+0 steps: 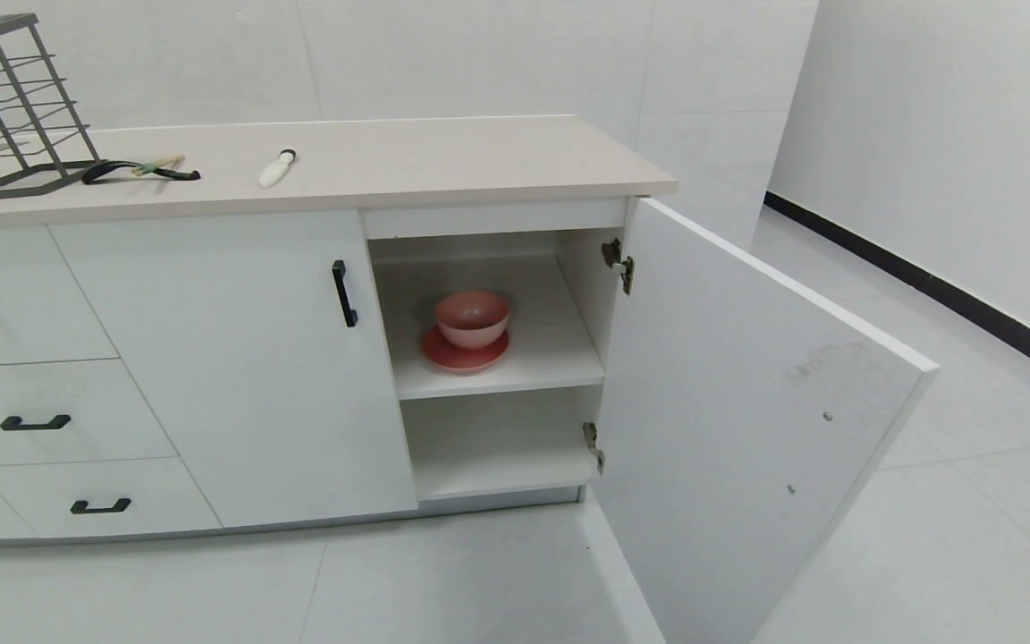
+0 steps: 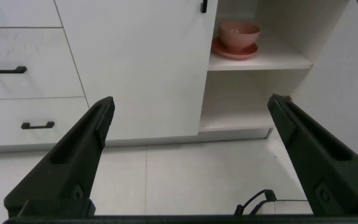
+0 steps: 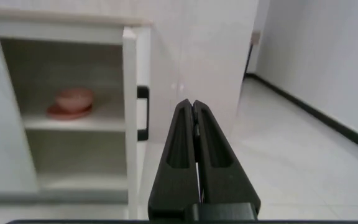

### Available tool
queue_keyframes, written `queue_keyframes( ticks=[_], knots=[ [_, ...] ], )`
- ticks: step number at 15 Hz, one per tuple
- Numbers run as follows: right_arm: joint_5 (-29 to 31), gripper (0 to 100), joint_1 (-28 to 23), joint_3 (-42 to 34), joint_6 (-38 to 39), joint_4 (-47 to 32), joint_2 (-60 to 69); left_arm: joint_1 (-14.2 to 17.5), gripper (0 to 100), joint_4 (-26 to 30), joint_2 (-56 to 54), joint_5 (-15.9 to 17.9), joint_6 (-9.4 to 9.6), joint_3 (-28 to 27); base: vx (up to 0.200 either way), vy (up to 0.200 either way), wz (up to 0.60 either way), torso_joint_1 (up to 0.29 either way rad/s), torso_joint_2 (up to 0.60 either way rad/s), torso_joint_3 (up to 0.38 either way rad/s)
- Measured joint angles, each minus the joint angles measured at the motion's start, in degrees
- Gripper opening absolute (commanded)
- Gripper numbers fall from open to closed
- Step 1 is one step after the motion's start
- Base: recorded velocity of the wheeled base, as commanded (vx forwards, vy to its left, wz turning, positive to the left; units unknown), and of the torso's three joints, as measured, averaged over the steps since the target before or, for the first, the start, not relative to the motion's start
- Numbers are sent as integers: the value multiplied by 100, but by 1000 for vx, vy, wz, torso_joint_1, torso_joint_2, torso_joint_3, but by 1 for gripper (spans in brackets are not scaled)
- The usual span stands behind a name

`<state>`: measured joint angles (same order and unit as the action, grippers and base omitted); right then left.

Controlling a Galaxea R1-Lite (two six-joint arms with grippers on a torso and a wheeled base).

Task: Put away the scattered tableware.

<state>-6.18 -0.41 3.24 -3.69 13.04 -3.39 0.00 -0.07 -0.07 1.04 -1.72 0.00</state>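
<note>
one pink bowl (image 1: 472,315) sits on one red plate (image 1: 466,360) on the upper shelf (image 1: 551,353) of two, behind the one open door (image 1: 747,402). on the surface (image 1: 434,152) lie one white-handled utensil (image 1: 277,167) and a dark-handled bunch (image 1: 135,170), count unclear, by one wire rack (image 1: 10,107). the left gripper (image 2: 191,102) has its two fingers spread wide; the right gripper (image 3: 193,106) has its two pressed together, holding nothing.

Pink bowl (image 1: 472,317) on red plate (image 1: 466,361), cabinet shelf (image 1: 552,351)

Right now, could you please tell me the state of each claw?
Left claw: open, holding nothing.
Right claw: closed, empty.
</note>
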Motion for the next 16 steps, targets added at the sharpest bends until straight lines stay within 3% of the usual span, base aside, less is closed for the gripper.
queue_keyframes(
  ticks=[4,12,16],
  knots=[
    [-213,0,-35,458,-424,759,-1972,0,100,0,0,-2,-9,0,0,0,0,0,0,0],
    [-686,0,-66,456,-739,4459,-6637,0,100,2,0,0,-9,0,0,0,0,0,0,0],
    [-1535,0,60,456,-908,6206,-8225,0,100,5,0,2,-17,0,0,0,0,0,0,0]
  ],
)
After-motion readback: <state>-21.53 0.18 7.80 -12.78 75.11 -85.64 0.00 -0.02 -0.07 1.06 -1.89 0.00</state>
